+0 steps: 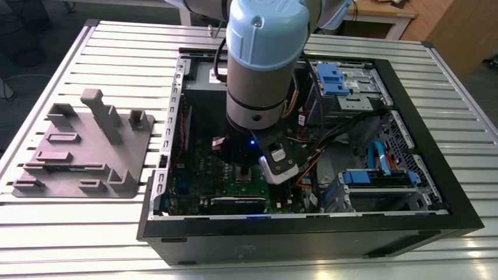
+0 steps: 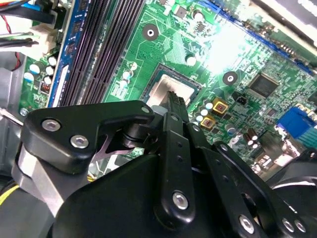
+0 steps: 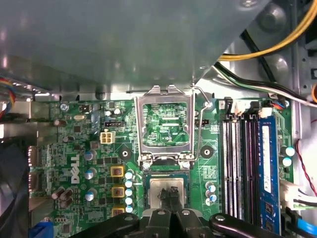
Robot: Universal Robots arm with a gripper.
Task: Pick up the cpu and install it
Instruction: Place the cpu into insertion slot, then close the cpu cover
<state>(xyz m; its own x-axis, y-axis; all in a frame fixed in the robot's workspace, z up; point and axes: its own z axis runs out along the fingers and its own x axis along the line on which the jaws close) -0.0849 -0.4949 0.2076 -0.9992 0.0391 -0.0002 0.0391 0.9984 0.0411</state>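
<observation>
The cpu (image 3: 156, 190) is a small silver-grey square lying flat in the open socket of the green motherboard (image 3: 94, 158); in the second wrist view the cpu (image 2: 159, 88) shows just past the black fingers. My gripper (image 3: 171, 193) hangs straight over the chip's middle, its two thin fingers pressed together, tips at or just above the metal top; I cannot tell if they touch. The hinged silver socket frame (image 3: 144, 124) stands flipped up beside the socket. In the exterior view my gripper (image 1: 246, 172) reaches down into the computer case (image 1: 311, 230).
Dark memory slots (image 3: 237, 163) and a blue memory stick run beside the socket. Yellow, black and white cables (image 3: 277, 34) cross above the board near a grey metal cover. A large grey fixture (image 1: 86, 146) with upright posts sits on the slatted table at the exterior view's left.
</observation>
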